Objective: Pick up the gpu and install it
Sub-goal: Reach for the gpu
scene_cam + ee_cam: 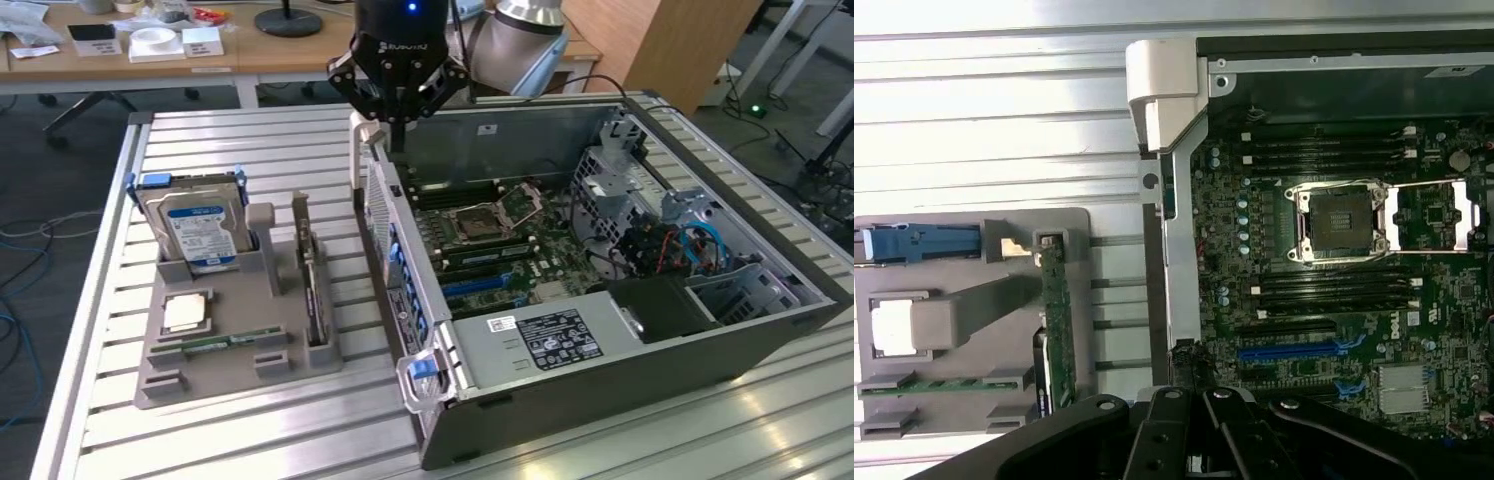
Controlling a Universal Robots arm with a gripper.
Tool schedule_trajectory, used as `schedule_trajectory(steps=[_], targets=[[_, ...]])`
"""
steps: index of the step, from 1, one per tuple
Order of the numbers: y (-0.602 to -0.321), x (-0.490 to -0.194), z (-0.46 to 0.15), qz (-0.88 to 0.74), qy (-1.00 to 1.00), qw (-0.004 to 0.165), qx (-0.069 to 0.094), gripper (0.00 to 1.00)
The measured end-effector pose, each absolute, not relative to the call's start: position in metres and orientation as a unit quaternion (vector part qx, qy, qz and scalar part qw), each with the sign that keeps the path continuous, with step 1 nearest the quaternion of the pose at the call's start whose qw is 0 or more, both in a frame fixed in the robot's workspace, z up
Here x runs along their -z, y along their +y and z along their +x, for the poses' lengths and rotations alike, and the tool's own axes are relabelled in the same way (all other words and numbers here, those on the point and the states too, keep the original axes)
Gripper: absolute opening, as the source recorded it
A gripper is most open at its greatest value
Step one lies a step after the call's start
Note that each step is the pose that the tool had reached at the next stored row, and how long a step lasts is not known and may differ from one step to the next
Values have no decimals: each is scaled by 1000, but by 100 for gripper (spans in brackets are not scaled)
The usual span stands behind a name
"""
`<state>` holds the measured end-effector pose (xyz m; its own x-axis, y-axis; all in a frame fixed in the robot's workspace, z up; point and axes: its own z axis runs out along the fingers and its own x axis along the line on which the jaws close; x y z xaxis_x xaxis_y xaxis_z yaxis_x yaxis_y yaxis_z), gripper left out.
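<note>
Table (240,130) of ribbed metal carries all parts. Open case (747,330) lies below the hand (396,138), which hangs over the case's rear wall, at the motherboard (1334,300) edge. Grey holder (214,375) sits beside the case, lower than the hand and to the exterior view's left of it. Hard drive (198,235) stands upright in the holder. Gpu (316,290) stands on edge in the holder slot nearest the case, well apart from the hand. Hand fingers are pressed together, pinching nothing.
</note>
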<state>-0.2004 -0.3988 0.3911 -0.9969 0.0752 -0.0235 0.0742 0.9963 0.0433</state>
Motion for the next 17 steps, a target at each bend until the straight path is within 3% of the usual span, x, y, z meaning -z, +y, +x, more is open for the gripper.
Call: schedule_trajectory(steps=[17], targets=[[-399,-391,-221,37,999,13,-21,11]])
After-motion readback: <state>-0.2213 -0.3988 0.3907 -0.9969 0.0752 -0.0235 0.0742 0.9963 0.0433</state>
